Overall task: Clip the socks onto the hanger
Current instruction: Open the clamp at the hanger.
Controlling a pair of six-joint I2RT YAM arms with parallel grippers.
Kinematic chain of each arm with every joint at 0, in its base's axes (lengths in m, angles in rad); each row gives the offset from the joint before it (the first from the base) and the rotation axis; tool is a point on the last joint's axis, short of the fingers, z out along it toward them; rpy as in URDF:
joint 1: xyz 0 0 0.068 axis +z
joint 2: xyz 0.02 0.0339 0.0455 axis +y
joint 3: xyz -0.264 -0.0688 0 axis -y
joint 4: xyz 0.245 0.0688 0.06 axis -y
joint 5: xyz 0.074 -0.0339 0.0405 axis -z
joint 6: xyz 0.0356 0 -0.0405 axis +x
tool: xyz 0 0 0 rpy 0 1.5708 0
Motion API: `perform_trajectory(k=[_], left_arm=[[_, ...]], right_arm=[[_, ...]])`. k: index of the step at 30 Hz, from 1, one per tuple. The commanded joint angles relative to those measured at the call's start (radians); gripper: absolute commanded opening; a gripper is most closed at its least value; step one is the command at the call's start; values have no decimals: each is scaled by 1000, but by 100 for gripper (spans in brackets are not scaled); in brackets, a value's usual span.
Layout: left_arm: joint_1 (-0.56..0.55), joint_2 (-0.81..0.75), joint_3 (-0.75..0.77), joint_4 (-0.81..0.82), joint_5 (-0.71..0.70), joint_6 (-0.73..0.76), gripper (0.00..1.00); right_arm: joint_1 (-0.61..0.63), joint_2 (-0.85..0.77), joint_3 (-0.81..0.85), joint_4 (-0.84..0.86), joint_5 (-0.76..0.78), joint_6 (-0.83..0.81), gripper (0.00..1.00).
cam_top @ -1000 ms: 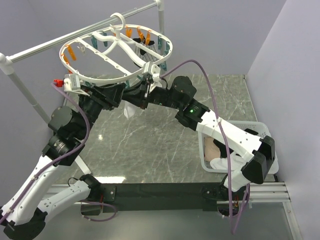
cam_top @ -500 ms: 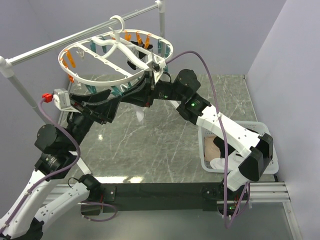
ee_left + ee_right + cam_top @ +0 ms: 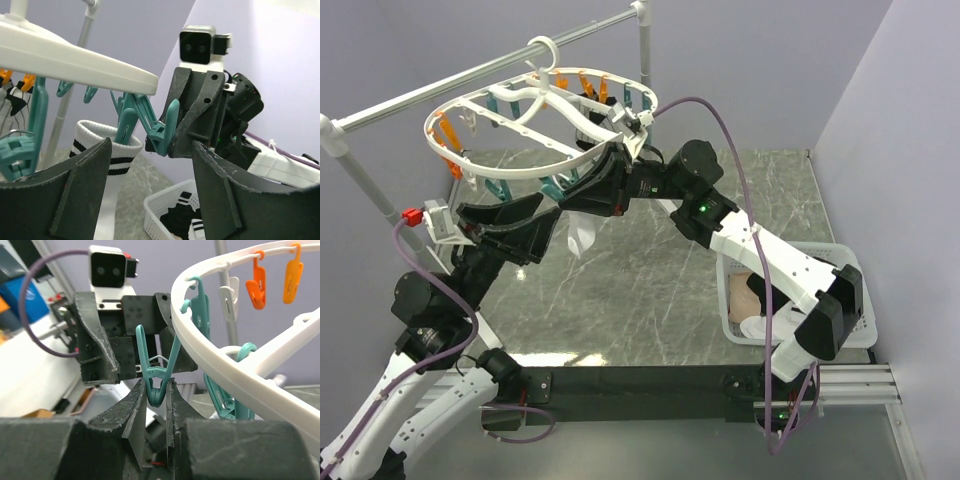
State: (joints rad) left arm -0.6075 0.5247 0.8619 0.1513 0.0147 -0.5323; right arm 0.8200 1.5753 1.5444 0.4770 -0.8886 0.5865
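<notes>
The white oval hanger (image 3: 428, 130) hangs from the rail by its hook, with orange and teal clips round its rim (image 3: 225, 360). A white sock with black stripes (image 3: 107, 165) hangs from a teal clip (image 3: 124, 127) under the near rim, and shows white in the top view (image 3: 582, 235). My right gripper (image 3: 156, 387) is shut on the neighbouring teal clip (image 3: 157, 375), just below the rim (image 3: 578, 190). My left gripper (image 3: 151, 160) faces it, open and holding nothing, beside the hung sock (image 3: 558, 215).
A silver rail (image 3: 420, 95) on white-jointed posts carries the hanger. A white lattice basket (image 3: 850, 260) at the right holds more socks, black ones (image 3: 182, 215) and a pinkish one (image 3: 750, 300). Grey marble tabletop (image 3: 650, 290) lies below.
My left gripper has opened and drawn back, leaving the sock hanging from its clip. The hanger has swung left.
</notes>
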Motion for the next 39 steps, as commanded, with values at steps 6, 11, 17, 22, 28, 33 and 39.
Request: perform_trajectory(k=[6,11,17,22,28,33,39], left_arm=[[-1,-37,-20,125,-5,-49,69],[-1,-23,-15,129,-12,-57,69],[-1,21,15,106,-44,-44,68],[-1,64,78,85,-41,-40,67],[0,77,104,76,-36,-46,62],[-1,80,109,51,-56,-40,61],[-1,93,126,28,-65,-28,53]], right_arm=[[-1,35,-9,163,-72,260,0],[-1,37,-18,149,-61,251,0],[1,31,-20,138,-33,233,0],[1,45,-18,149,-12,242,0],[5,49,-14,130,36,214,0],[5,57,-15,149,22,226,0],[5,63,-9,147,25,230,0]])
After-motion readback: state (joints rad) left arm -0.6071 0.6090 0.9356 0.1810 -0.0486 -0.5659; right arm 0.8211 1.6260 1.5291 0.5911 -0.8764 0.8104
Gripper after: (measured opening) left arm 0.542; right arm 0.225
